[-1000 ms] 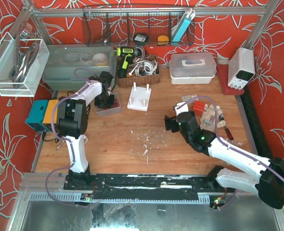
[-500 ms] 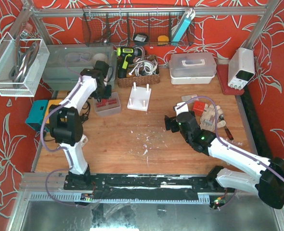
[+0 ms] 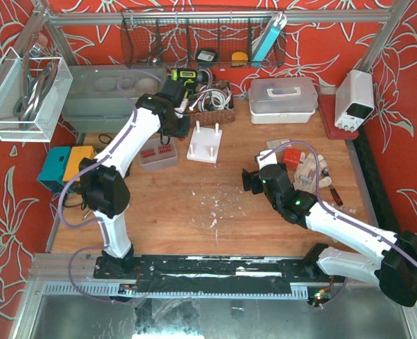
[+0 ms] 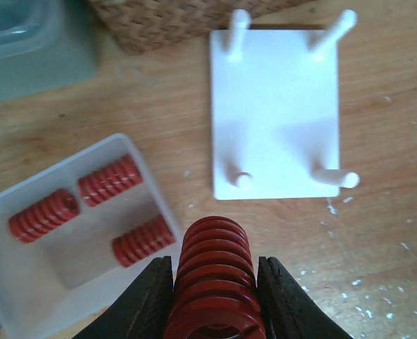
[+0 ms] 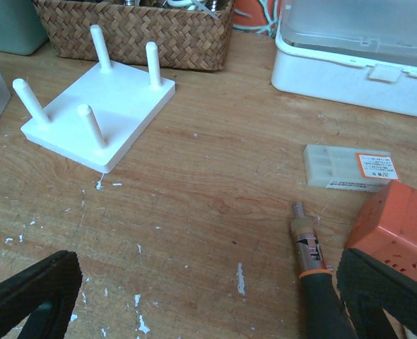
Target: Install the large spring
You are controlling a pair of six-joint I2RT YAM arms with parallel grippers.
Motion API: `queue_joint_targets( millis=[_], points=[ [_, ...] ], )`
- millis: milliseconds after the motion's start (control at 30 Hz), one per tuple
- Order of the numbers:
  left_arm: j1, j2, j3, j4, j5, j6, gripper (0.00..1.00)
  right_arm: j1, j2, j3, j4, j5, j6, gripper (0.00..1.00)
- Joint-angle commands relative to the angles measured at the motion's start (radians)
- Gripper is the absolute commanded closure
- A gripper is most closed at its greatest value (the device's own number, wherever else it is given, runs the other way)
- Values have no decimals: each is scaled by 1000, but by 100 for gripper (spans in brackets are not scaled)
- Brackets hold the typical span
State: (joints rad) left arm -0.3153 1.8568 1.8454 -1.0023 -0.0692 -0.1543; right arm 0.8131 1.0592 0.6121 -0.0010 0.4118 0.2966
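A large red spring [image 4: 214, 272] sits lengthwise between the black fingers of my left gripper [image 4: 214, 296], which is shut on it. That gripper [image 3: 174, 121] hovers between the white tray [image 4: 71, 251] and the white peg board [image 4: 275, 120], just short of the board's near edge. The board [image 3: 204, 143] has several upright pegs, all bare. Three smaller red springs [image 4: 109, 179] lie in the tray. My right gripper [image 5: 208, 304] is open and well above the bare wood at mid-table [image 3: 251, 180], with the peg board [image 5: 99, 116] ahead to its left.
A wicker basket [image 3: 205, 106] stands just behind the peg board. A teal bin [image 3: 109, 92] is at the back left and a white lidded box [image 3: 283, 99] at the back right. A screwdriver [image 5: 314, 275] and an orange block [image 5: 399, 226] lie by my right gripper.
My left gripper rose from the tray and swung right toward the peg board, carrying the large spring. The right arm stayed still.
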Motion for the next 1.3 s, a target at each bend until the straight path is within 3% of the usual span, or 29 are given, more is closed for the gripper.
queue_joint_targets(
  millis=[0, 1000, 1267],
  points=[
    [-42, 65, 43, -18, 43, -3, 89, 7, -6, -10, -10, 30, -12, 1],
    [-68, 288, 133, 18, -19, 5, 88, 8, -13, -11, -14, 38, -16, 1],
    [-59, 311, 107, 46, -17, 9, 83, 9, -14, -10, -14, 38, -17, 1]
  ],
)
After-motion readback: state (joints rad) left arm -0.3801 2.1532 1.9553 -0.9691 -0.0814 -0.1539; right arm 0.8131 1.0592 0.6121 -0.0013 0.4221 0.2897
